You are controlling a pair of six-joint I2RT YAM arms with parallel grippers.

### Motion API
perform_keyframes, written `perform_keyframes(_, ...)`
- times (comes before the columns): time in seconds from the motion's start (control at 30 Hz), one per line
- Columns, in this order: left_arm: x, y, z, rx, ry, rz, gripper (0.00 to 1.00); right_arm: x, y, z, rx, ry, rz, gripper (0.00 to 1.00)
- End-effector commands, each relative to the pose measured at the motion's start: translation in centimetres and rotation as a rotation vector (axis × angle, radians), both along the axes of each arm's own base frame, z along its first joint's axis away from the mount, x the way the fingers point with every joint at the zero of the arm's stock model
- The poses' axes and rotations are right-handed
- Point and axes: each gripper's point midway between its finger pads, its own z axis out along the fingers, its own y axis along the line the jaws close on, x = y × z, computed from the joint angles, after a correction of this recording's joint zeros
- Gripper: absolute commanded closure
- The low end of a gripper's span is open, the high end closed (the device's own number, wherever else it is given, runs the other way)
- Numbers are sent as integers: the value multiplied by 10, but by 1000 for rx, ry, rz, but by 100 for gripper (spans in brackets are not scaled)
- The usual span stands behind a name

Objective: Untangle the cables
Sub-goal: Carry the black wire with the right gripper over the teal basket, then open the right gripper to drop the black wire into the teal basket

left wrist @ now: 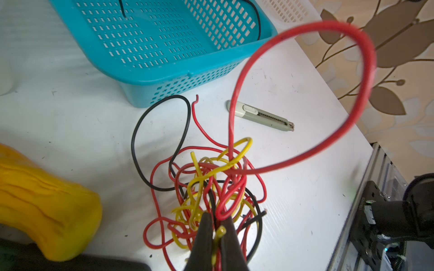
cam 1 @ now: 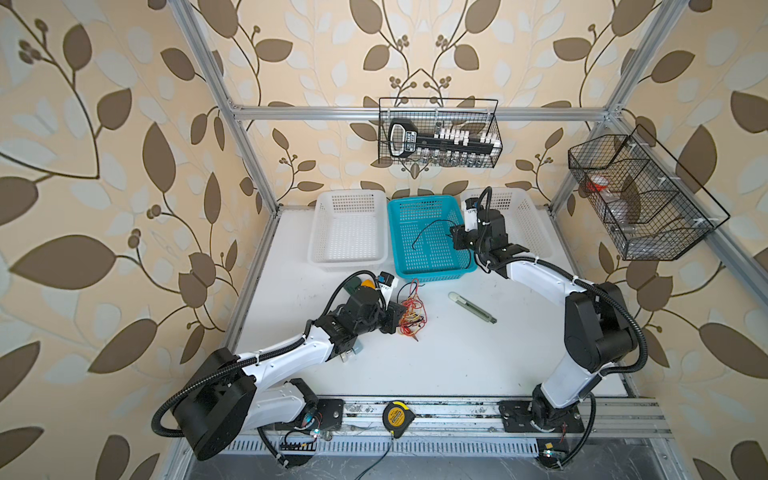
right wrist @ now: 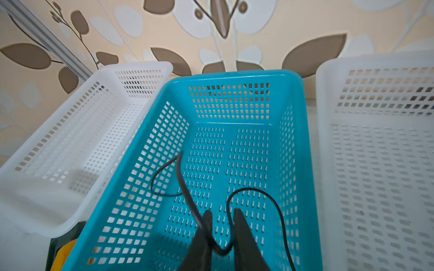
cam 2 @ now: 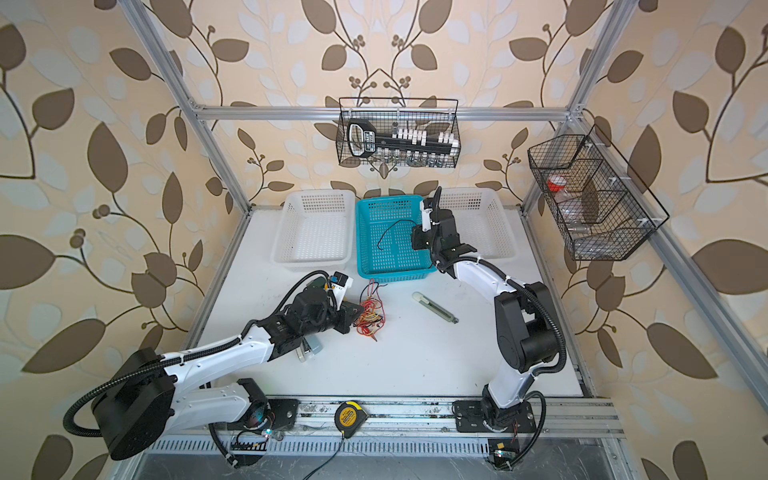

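Note:
The cables, a tangle [cam 1: 412,316] [cam 2: 370,313] of red, yellow and black wires, lie on the white table in front of the blue basket [cam 1: 424,199] [cam 2: 388,200]. My left gripper [cam 1: 400,319] [cam 2: 353,319] [left wrist: 217,217] is shut on yellow and red strands at the tangle's [left wrist: 211,187] near edge. A big red loop [left wrist: 366,70] stands up from it. One separate black cable [cam 1: 432,226] [cam 2: 392,226] [right wrist: 249,188] hangs in the blue basket [right wrist: 234,75]. My right gripper [cam 1: 455,239] [cam 2: 413,241] [right wrist: 222,212] is over it, open, with the cable looped between the parted fingers.
White baskets [cam 1: 349,194] [cam 1: 528,220] flank the blue one. A utility knife [cam 1: 473,308] [left wrist: 260,115] lies right of the tangle. A yellow-handled tool [cam 1: 367,284] [left wrist: 42,199] sits by my left wrist. A tape measure [cam 1: 397,417] rests on the front rail. Wire baskets [cam 1: 440,133] [cam 1: 640,199] hang on the walls.

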Motion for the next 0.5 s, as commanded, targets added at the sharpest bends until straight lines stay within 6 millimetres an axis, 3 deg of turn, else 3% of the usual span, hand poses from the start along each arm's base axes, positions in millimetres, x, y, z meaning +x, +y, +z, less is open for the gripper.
perform_keyframes(0.0,10,-11,37,-60,-90,-36,100,-1,-5,-18,-51,39,-21,75)
perform_keyframes(0.2,11,-11,38,-54,-96,-39,100,-6,-1,-21,-64,59,19,66)
perform_keyframes(0.47,11,-12,38,-52,-104,-41,100,-19,7,-16,-32,72,75,64)
